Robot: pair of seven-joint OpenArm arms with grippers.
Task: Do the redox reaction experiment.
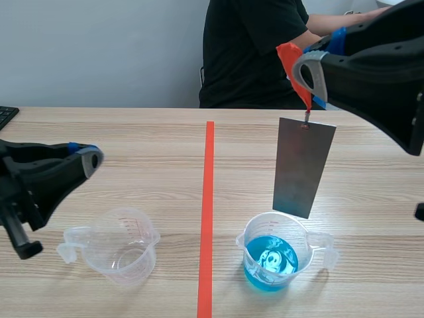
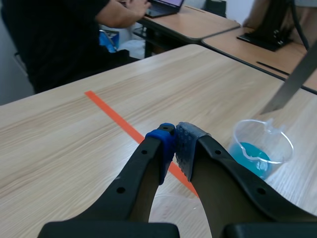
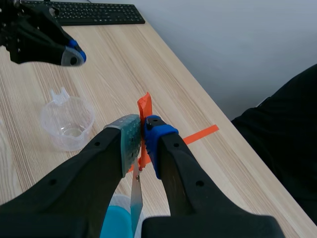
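Observation:
A grey metal plate (image 1: 303, 166) hangs from an orange tag (image 1: 292, 66), and my right gripper (image 1: 306, 74) is shut on that tag. The plate's lower edge hangs just above a clear beaker of blue liquid (image 1: 270, 260) right of the tape line. In the right wrist view the orange tag (image 3: 144, 107) sticks out between the fingers of the right gripper (image 3: 142, 135) and the plate (image 3: 136, 197) drops edge-on over the blue liquid (image 3: 118, 221). My left gripper (image 1: 93, 158) is shut on nothing, above an empty clear beaker (image 1: 121, 244). The left wrist view shows the left gripper (image 2: 174, 142) across the tape line from the blue beaker (image 2: 258, 148).
A person in a black shirt (image 1: 254, 53) sits across the table. An orange-red tape line (image 1: 208, 212) runs down the table's middle. A keyboard (image 3: 86, 13) lies at the far left corner. Desks with a laptop (image 2: 164, 7) stand in front of the person.

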